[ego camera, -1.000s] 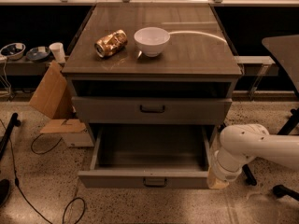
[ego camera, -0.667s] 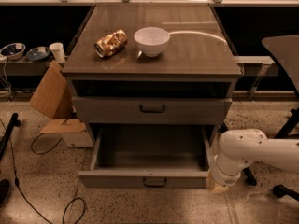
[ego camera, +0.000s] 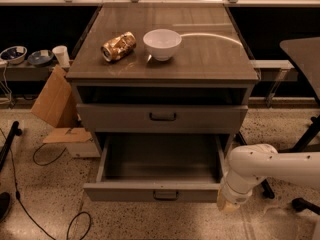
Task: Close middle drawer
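Terrazzo floor (ego camera: 45, 184) underfoot, the pincer (ego camera: 227, 204), its state impossible to tell, hangs beside the open middle drawer's (ego camera: 125, 191) right front corner, apparently needing an inward push next.

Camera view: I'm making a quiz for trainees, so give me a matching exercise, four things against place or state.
Things: 1 middle drawer; 2 bowl; 3 can; 4 tool.
States: A lying on the cabinet top, left; B beside the drawer's right front corner; C pulled out; D upright on the cabinet top, centre.
Pairs: 1-C, 2-D, 3-A, 4-B.
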`<state>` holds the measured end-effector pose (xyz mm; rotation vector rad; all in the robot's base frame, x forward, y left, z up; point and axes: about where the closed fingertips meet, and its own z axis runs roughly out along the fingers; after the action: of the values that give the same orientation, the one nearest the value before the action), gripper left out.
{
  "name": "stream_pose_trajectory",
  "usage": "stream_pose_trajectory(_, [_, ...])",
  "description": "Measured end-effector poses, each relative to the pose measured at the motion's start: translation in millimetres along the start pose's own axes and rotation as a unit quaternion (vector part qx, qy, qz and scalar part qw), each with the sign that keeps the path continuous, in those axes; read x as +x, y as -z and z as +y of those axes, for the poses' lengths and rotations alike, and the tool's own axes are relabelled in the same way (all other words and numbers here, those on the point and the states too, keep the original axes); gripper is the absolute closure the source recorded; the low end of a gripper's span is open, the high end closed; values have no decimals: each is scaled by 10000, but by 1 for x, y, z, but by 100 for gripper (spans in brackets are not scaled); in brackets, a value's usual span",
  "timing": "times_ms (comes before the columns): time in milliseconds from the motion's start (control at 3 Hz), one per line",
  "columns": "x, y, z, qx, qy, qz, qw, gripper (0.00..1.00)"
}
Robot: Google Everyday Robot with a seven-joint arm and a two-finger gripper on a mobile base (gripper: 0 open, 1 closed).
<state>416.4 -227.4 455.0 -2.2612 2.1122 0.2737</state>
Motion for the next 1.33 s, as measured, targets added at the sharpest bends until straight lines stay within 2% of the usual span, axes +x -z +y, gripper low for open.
stream_pose_trajectory(333, [-14,-18,-1,-68,155,52,9998,100])
stream_pose_trajectory(667, [-14,-18,-1,-68,155,52,9998,100])
stream_pose_trajectory(1000, [-13,-28,-2,-99,150,-149,9997,100])
stream_pose_trajectory(1333, [-9,-37,-9,-3,122,-406,9991,100])
